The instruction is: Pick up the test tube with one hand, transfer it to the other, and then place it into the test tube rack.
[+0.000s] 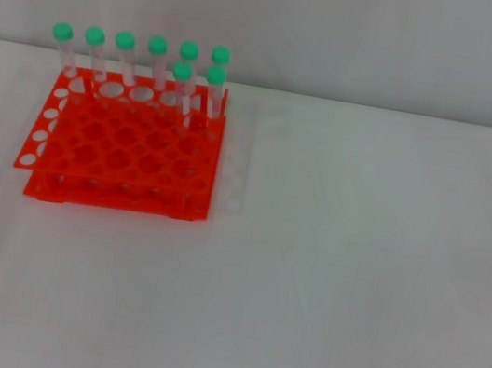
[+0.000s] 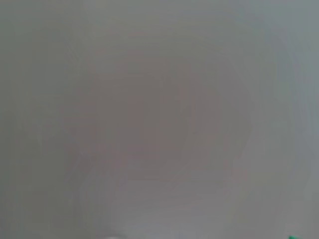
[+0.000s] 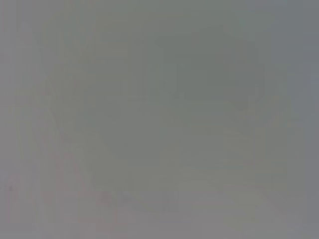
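Neither tool in view; orange rack on white table, pale wall behind

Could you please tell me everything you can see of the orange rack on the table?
The rack is bright orange-red plastic, two tiers pierced by a grid of round holes. It sits flat on the white table, on the robot's left. Eight green-capped clear tubes stand upright in its far rows; the nearer holes are empty. No gripper is in view.

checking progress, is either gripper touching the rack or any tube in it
Apart. The head view shows the test tube rack with its green-capped tubes standing alone on the table, with no gripper in view near them.
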You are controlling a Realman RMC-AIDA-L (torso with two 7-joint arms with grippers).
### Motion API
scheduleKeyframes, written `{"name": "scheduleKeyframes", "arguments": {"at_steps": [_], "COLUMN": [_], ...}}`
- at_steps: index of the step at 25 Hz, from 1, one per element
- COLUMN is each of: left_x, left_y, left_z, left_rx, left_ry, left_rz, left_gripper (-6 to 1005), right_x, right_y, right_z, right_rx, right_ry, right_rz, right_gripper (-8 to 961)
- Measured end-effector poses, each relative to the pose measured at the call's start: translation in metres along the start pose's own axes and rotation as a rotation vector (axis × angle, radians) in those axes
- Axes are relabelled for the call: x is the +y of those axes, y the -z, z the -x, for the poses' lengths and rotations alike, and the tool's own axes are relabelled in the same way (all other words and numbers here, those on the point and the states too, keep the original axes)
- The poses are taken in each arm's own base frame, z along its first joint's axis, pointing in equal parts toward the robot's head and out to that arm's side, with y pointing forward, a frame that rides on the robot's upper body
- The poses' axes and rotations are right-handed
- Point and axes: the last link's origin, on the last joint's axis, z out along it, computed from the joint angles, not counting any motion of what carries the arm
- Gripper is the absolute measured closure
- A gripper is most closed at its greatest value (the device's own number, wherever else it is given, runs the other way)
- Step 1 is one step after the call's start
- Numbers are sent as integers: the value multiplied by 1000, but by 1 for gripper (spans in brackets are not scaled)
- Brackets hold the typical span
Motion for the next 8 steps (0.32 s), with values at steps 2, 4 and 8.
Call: {"name": "scheduleKeyframes", "arguments": {"at_steps": [2,4,8], "left_x": [2,3,13], "left_y": [-2,-6,-21], "left_z": [1,2,6], "left_rx": [-6,-7,-13], "left_ry": [2,9,41], "left_rz": [9,16,50], "left_gripper": [105,105,105], "right_x": [-1,0,2], "right_y": [1,0,-6], "right_z": [-2,-5,-8], "right_rx": [14,29,52], "right_ry": [-1,-6,-11], "right_rz": [-8,-14,-17], "right_gripper": [174,174,173]}}
